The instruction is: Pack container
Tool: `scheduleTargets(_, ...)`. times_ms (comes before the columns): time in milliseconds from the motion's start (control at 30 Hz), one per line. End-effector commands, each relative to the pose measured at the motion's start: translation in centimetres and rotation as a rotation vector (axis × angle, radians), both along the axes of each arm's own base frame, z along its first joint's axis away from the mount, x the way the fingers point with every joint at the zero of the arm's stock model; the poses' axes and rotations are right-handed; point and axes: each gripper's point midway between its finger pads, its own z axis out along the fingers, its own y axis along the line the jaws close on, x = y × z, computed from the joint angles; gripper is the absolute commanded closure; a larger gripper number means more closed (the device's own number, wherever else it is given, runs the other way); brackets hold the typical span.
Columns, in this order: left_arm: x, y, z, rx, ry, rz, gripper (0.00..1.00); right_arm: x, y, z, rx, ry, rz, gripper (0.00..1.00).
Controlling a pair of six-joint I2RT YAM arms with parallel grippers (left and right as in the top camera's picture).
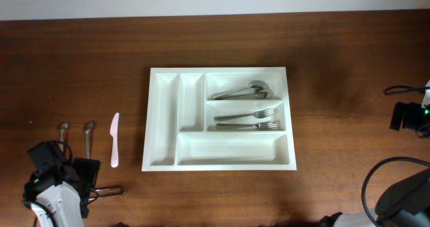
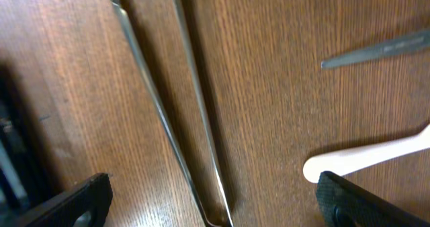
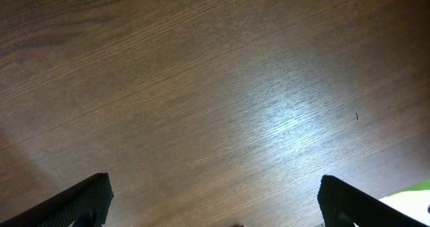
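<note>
The container (image 1: 153,119), a large white tray, lies mid-table. Spoons (image 1: 242,91) fill its upper right compartment and forks (image 1: 247,120) the one below. Left of it a white plastic knife (image 1: 115,140) and two metal utensils (image 1: 89,136) (image 1: 64,131) lie on the wood. My left gripper (image 1: 82,175) hovers open by them. In the left wrist view the two thin arms of a pair of metal tongs (image 2: 161,113) (image 2: 198,106) run between the open fingers of the left gripper (image 2: 215,207), with the white knife (image 2: 363,156) beside the right finger. My right gripper (image 3: 213,207) is open over bare wood.
Another metal utensil (image 1: 107,190) lies just right of the left gripper near the front edge. A grey metal spoon handle (image 2: 376,51) shows at the upper right of the left wrist view. The right arm (image 1: 403,197) sits at the front right corner.
</note>
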Motion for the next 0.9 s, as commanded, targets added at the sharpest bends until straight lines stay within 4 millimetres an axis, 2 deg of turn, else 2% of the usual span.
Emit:
scheduleTargets(0,0.0,-0.6,-0.7,-0.029,-0.005,-0.045,0.01,0.0,0.1,0.7,-0.014,-0.018,0.008,0.01)
scheduleTargets(200,-0.3,-0.4,-1.3,-0.038,0.027,-0.011,0.01,0.0,0.1,0.7,-0.014,-0.018,0.008,0.01)
scheduleTargets(300,-1.6,0.3,-1.7,-0.025,0.078,0.133,0.01,0.0,0.1,0.7,-0.014,-0.018,0.008,0.01)
scheduleTargets(400,-2.0,0.5,-2.1,-0.040,0.089,0.226,0.01,0.0,0.1,0.7,-0.014,-0.018,0.009,0.01)
scheduleTargets(633,-1.0,1.5,-3.3,-0.026,0.097,0.146,0.01,0.0,0.1,0.7,-0.014,-0.018,0.008,0.01)
scheduleTargets(867,-1.3,1.3,-4.4,-0.057,0.140,0.160,0.01,0.0,0.1,0.7,-0.014,-0.018,0.008,0.01)
